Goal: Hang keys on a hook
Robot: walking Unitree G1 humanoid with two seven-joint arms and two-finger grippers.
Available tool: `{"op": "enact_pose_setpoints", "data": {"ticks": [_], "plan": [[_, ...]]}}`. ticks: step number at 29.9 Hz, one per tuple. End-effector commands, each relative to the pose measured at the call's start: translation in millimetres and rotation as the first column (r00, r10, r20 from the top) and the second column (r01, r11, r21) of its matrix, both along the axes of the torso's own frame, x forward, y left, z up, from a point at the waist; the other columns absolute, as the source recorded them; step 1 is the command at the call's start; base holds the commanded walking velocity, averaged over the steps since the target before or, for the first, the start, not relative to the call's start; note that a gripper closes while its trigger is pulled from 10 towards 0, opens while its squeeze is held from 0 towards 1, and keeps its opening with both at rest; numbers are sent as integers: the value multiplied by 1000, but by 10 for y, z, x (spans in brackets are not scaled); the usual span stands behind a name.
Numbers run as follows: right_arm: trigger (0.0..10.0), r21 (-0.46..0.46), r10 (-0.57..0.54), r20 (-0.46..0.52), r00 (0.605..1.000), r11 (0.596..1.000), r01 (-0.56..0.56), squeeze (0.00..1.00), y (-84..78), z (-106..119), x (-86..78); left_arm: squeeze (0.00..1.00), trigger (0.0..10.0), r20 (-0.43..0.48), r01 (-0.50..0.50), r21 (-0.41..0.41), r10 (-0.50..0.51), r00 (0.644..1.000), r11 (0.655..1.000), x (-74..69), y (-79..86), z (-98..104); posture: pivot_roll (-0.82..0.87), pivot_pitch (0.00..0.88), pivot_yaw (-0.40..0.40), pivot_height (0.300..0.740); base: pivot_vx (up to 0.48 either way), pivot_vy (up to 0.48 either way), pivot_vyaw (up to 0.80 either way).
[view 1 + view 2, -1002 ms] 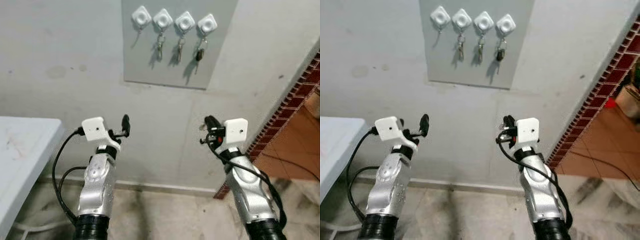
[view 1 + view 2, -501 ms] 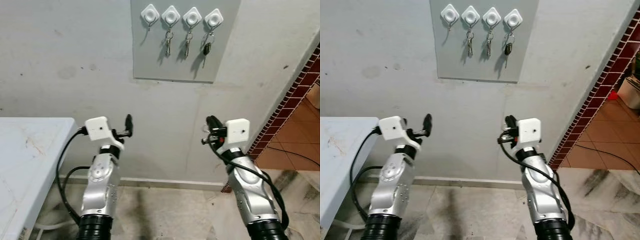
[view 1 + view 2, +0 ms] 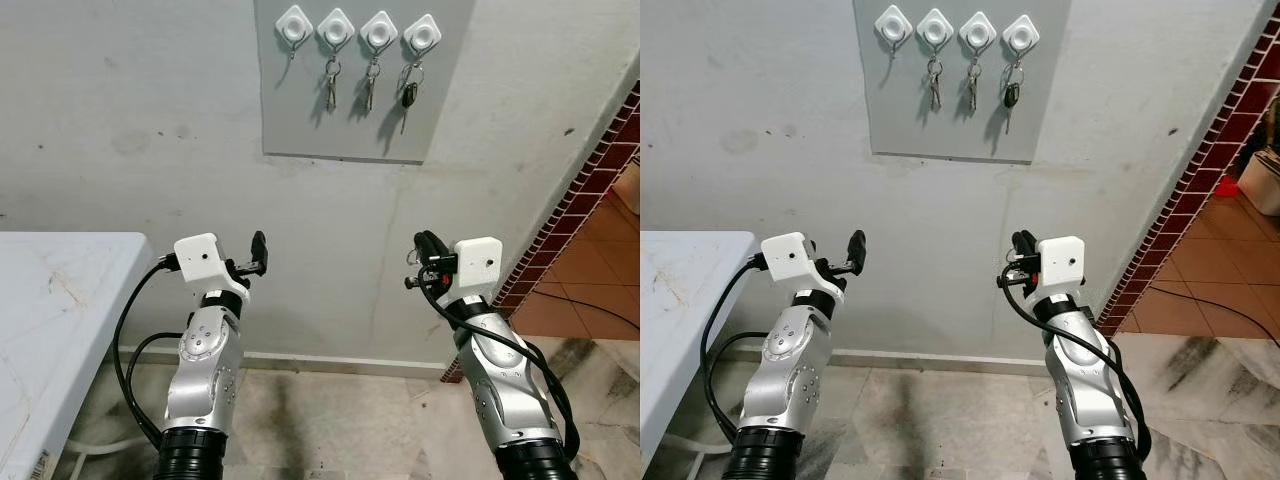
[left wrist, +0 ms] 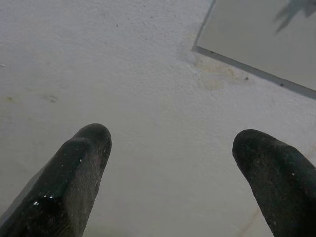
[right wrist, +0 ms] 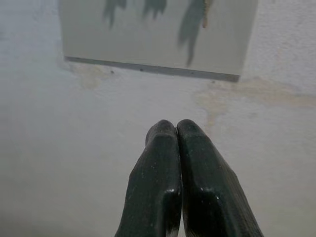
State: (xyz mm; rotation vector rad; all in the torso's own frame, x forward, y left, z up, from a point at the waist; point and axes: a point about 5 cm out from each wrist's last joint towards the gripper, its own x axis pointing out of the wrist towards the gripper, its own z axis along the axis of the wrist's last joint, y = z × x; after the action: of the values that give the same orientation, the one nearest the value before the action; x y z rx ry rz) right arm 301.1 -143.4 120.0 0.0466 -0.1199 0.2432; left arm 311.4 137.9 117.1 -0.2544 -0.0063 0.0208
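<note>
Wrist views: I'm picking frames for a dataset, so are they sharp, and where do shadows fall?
Left wrist view: wall sharp, open left tool soft and close. Right wrist view: shut right tool crisp, grey panel hazy with blurred key shadows. Left eye view: sharp, keys casting shadows onto the panel.

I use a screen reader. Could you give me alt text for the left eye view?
Four white diamond-shaped hooks line a grey wall panel; three hold keys, the leftmost is bare. Below, the left pincer and right pincer point at the wall.

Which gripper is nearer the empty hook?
Left. The left gripper sits below the empty hook, slightly to its left; the right gripper is below and farther right.
</note>
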Motion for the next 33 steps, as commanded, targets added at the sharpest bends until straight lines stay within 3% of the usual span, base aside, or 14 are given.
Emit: {"op": "enact_pose_setpoints", "data": {"ticks": [1,23,33], "plan": [[10000,13,7,38,999,1000,-7,0,-11,93,3,0,10000,28,6,0,-6,1000,1000,30,-29,81,3,0,-50,740,401,0,0],[10000,19,45,43,998,999,-46,0,25,116,1,0,10000,27,-20,-5,20,999,1000,17,-12,112,14,0,-60,740,396,0,0],[10000,12,78,44,996,997,-79,0,54,137,6,0,10000,41,-33,41,31,999,999,16,-57,150,10,0,-58,740,0,0,0]]}}
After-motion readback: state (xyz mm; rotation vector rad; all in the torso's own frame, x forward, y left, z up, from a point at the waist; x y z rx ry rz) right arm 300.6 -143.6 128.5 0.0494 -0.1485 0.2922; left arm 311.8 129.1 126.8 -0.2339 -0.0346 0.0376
